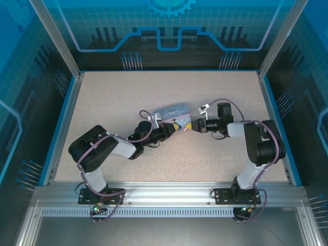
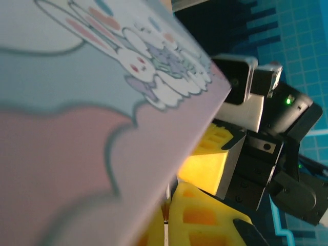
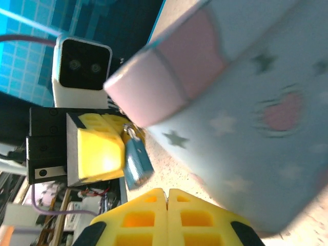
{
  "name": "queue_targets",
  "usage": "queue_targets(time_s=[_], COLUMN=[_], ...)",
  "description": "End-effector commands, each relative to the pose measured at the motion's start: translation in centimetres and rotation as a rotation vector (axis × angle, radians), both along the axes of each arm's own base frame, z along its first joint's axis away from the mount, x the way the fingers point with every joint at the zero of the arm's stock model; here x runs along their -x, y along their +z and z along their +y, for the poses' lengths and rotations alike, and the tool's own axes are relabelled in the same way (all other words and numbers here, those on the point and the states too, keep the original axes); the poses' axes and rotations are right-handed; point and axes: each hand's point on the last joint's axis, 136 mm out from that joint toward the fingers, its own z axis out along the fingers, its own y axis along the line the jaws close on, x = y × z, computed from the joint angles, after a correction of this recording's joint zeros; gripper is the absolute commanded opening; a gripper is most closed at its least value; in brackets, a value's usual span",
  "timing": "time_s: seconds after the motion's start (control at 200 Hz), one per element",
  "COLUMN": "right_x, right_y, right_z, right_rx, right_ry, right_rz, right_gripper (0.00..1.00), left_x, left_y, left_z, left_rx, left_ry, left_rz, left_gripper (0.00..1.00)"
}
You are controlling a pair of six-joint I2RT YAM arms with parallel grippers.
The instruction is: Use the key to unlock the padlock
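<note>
Looming closest to the wrist cameras, the pale blue tin [image 2: 77,128] with its cartoon rabbits sits close beside both sets of jaws, one rounded pink corner reaching toward the gap between them. Next in size, the left gripper [image 2: 165,223] and the right gripper [image 3: 166,205] face each other tip to tip. Each has its yellow pads [image 3: 138,220] clenched together with only a seam between, and the left seems to pinch the padlock's shackle, but whether the right pinches anything cannot be told. The padlock [image 3: 137,160], bluish with a pale shackle, hangs from the left gripper's pads, on the side facing the right gripper's tips and near the tin's corner. Whether the key sits between the right gripper's closed pads cannot be made out. By its look, the padlock is light, rigid metal with smooth faces, and it probably swings freely on its shackle. It would best be pinched across its flat body, leaving the underside clear. The key is likely thin, stiff and prone to twisting, so its broad head is the place to hold.
</note>
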Motion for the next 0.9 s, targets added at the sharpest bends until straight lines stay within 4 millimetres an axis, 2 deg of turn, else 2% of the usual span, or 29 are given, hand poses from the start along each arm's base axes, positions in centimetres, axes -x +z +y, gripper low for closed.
queue_targets(time_s=[0.0,0.155,0.425,0.605,0.895], right_x=[-1.1,-1.6,-1.3,-1.1,-0.8], right_y=[0.4,0.8,1.8,2.5,3.5], right_z=[-1.6,-2.6,-3.3,-3.1,-1.4], right_rx=[0.037,0.014,-0.043,-0.096,-0.116], right_ry=[-0.122,-0.292,-0.534,-0.650,-0.748], right_rz=[-0.019,0.024,0.100,0.146,0.129], right_gripper=[0.00,0.00,0.00,0.00,0.01], left_x=[-0.9,-1.7,-2.7,-3.2,-3.2], left_y=[3.7,4.2,5.1,5.5,5.5], left_z=[1.0,1.8,1.5,0.7,-0.4], left_rx=[0.025,0.019,0.023,0.052,0.116], left_ry=[0.088,0.183,0.254,0.262,0.256], left_rz=[-0.124,-0.141,-0.150,-0.144,-0.113], left_gripper=[0.00,0.00,0.00,0.00,0.00])
